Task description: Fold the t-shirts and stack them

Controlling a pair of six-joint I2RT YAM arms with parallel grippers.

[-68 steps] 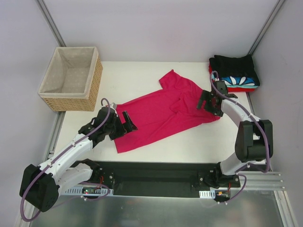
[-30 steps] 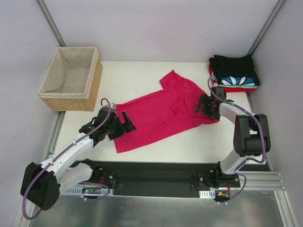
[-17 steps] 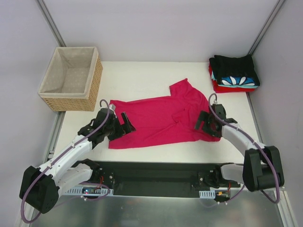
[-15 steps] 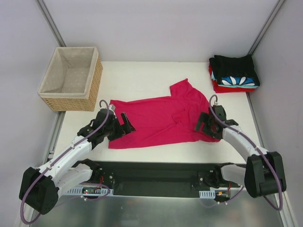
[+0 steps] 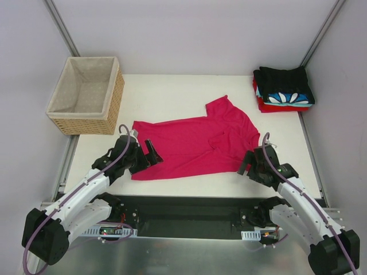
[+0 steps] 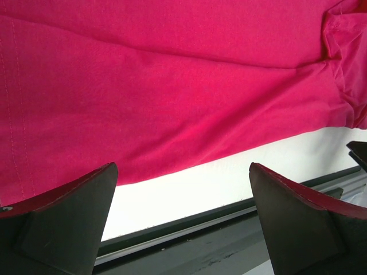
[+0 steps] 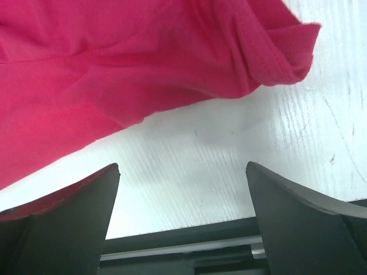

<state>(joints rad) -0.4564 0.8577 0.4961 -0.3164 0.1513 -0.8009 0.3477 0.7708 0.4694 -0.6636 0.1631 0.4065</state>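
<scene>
A crimson-pink tee [image 5: 195, 143] lies spread flat across the middle of the white table [image 5: 172, 91], its hem to the left and its sleeves to the right. My left gripper [image 5: 150, 156] hovers at the hem's near-left corner, open. In the left wrist view the tee [image 6: 172, 86] fills the top, and nothing lies between the left gripper's [image 6: 182, 220] fingers. My right gripper [image 5: 248, 162] stands open just off the tee's near-right edge. The right wrist view shows the sleeve [image 7: 281, 48] beyond the empty right gripper [image 7: 182, 220]. Folded black, blue-white patterned and red t-shirts [image 5: 284, 89] are stacked at the back right.
A woven wicker basket [image 5: 86, 94] with beige lining stands at the back left corner. A black rail [image 5: 189, 209] runs along the table's near edge, just under both grippers. Grey walls close in the left and right sides.
The tee has swung from a diagonal lie to lying straight across the table and flatter. My right gripper has drawn back toward the near edge, off the cloth. The left gripper has shifted slightly nearer.
</scene>
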